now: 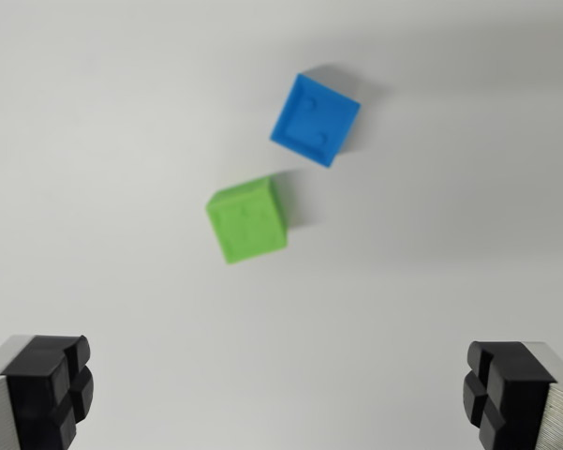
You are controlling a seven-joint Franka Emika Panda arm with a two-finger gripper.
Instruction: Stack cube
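- Gripper (279,394): jaws spread wide, nothing between them, black pads (51,389) at the bottom corners of the wrist view.
- Green cube (247,220): on white table (94,141), near centre, slightly rotated.
- Blue cube (315,120): up-right of green, close, not touching, also rotated.

The small plastic blue cube (315,119) is a bright, saturated blue, its top face marked with faint moulded lines in a slightly darker shade. The small plastic green cube (247,219) is a vivid lime green, its side face a touch darker than its top. The smooth bench (103,187) is plain pale grey-white, patternless, with soft grey shadows beside each cube. The jaws carry matte black pads (51,389) with cross-shaped grooves, backed by silvery grey metal.
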